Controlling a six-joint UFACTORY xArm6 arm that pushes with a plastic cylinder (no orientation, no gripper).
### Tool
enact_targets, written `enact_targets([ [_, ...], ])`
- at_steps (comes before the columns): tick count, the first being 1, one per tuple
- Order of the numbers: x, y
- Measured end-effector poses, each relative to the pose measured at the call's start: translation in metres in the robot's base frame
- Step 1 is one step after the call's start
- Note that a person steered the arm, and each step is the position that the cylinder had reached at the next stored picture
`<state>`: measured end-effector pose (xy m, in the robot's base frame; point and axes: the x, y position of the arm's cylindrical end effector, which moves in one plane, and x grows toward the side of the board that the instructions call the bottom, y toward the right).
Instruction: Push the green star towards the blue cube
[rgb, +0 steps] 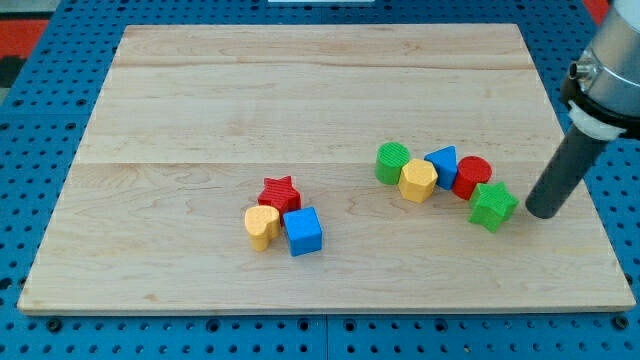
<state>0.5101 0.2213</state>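
Observation:
The green star (492, 206) lies at the right end of a row of blocks on the wooden board (200, 100). The blue cube (303, 231) sits near the board's middle bottom, touching a yellow heart (261, 226) and a red star (280, 192). My tip (543, 212) rests on the board just to the right of the green star, a small gap apart from it.
Left of the green star stand a red cylinder (471, 176), a blue triangular block (442, 162), a yellow hexagonal block (418, 181) and a green cylinder (392, 162), packed together. The board's right edge is close to my tip.

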Motion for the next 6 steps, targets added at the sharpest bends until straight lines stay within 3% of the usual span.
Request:
enact_targets([
  [3, 0.002, -0.145],
  [6, 0.008, -0.162],
])
